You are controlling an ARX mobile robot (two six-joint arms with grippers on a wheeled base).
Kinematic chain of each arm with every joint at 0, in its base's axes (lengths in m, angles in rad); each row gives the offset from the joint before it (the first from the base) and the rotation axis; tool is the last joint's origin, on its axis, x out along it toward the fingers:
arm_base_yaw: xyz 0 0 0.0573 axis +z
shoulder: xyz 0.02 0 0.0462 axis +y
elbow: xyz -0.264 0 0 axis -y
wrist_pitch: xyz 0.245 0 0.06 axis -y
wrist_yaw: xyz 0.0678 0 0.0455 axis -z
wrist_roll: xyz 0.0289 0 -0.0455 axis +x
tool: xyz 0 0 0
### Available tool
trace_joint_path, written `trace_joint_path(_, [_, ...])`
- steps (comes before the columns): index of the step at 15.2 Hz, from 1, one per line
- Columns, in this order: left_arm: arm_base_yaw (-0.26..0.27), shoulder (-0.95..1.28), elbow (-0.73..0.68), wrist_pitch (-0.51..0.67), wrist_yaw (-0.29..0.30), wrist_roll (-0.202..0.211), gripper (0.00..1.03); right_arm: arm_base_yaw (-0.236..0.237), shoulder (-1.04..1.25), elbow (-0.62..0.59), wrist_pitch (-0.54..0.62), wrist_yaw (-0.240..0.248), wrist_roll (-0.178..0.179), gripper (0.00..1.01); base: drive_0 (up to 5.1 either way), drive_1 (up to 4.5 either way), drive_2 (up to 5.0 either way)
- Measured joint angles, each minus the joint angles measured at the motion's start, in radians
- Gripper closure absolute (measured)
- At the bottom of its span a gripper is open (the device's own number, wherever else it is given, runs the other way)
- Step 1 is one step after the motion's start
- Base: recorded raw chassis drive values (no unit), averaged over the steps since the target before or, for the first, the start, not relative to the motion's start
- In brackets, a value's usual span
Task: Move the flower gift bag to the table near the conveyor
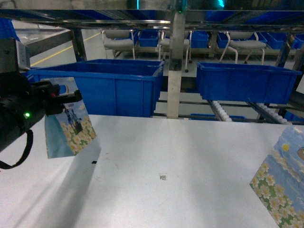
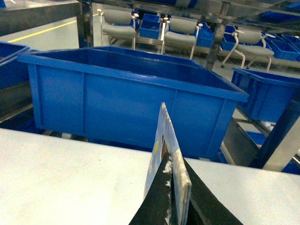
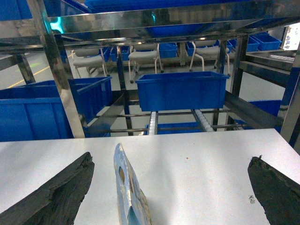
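Left tool (image 1: 59, 95): dark fingers clamped on the top edge of a flat paper gift bag printed with white-and-yellow flowers on blue (image 1: 69, 128), which hangs tilted above the left part of the large white-grey worktop (image 1: 156, 156), clear of the surface, its shadow on the worktop beneath it. In the left wrist view the bag's thin upper edge (image 2: 169, 159) stands pinched between the two black pads.

Right tool (image 3: 173, 192): jaws spread wide, gripping nothing. A second flower-printed gift bag (image 1: 281, 183) stands on the worktop at its right edge, between the parted fingers in the right wrist view (image 3: 129, 190) but touching neither, as far as can be told.

Step in hand, as judged: carrying; the held bag has yet to be set down. The next move calls for lowering it onto the bare worktop roughly beneath it, then releasing.

Surroundings: two blue plastic totes (image 1: 111, 83) sit just beyond the far edge; sloping steel-railed roller conveyor lanes (image 1: 223, 111) show in front of the right one. A steel upright (image 1: 175, 66) and the totes' walls limit any forward reach. A tiny square code mark (image 1: 163, 177) lies mid-worktop.
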Motion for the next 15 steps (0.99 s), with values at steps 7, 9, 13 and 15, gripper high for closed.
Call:
trace_joint_path(7, [-0.079, 0.050, -0.008, 0.000, -0.058, -0.008, 1.01, 0.000, 0.000, 0.000, 0.000, 0.000, 0.000, 0.03, 0.0, 0.00, 0.0])
trace_joint_path(9, [-0.103, 0.060, -0.013, 0.008, -0.082, -0.019, 1.01, 0.000, 0.000, 0.000, 0.000, 0.000, 0.000, 0.03, 0.0, 0.00, 0.0])
trace_joint_path(13, [-0.210, 0.065, -0.063, 0.014, -0.182, -0.031, 1.01, 0.000, 0.000, 0.000, 0.000, 0.000, 0.000, 0.03, 0.0, 0.00, 0.0])
trace_joint_path(15, [-0.232, 0.065, -0.097, 0.010, -0.204, -0.044, 1.01, 0.000, 0.000, 0.000, 0.000, 0.000, 0.000, 0.03, 0.0, 0.00, 0.0])
